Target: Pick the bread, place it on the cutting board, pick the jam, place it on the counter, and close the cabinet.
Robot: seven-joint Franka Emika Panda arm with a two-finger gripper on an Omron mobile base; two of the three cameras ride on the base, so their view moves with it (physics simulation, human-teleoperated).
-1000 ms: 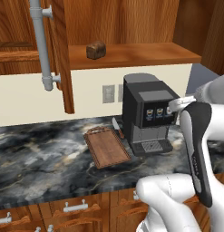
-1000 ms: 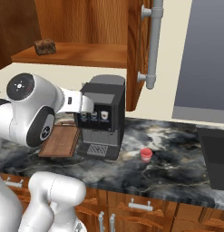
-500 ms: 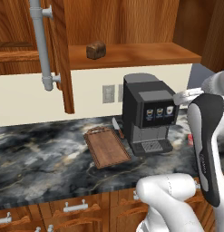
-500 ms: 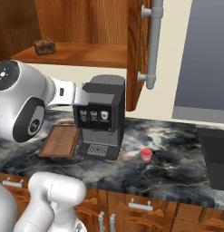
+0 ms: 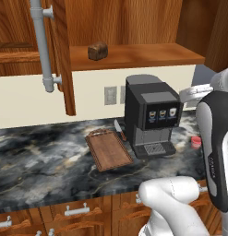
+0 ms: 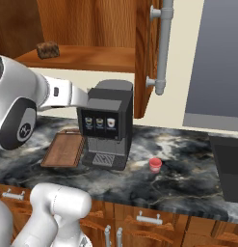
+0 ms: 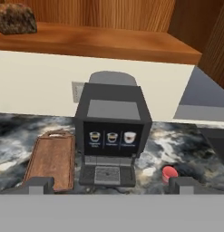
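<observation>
Overhead, the bread (image 5: pixel 98 50) sat on the cabinet (image 5: pixel 134 23) shelf, up and left of the coffee machine (image 5: pixel 151 115). Just left of that machine lay the cutting board (image 5: pixel 108 150); right of it stood the jam (image 6: pixel 155 165) on the counter (image 5: pixel 37 161). Facing the machine, the gripper (image 7: pixel 111 185) had its tips wide apart, empty.

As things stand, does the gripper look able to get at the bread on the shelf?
Probably yes: the bread sits alone near the shelf's front edge, the cabinet door stands open, and the gripper is open. It is some way off.

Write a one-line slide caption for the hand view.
Open gripper faces black coffee machine, flanked by reddish-brown wooden cutting board and small red jam jar; dark brown bread on shelf.
</observation>
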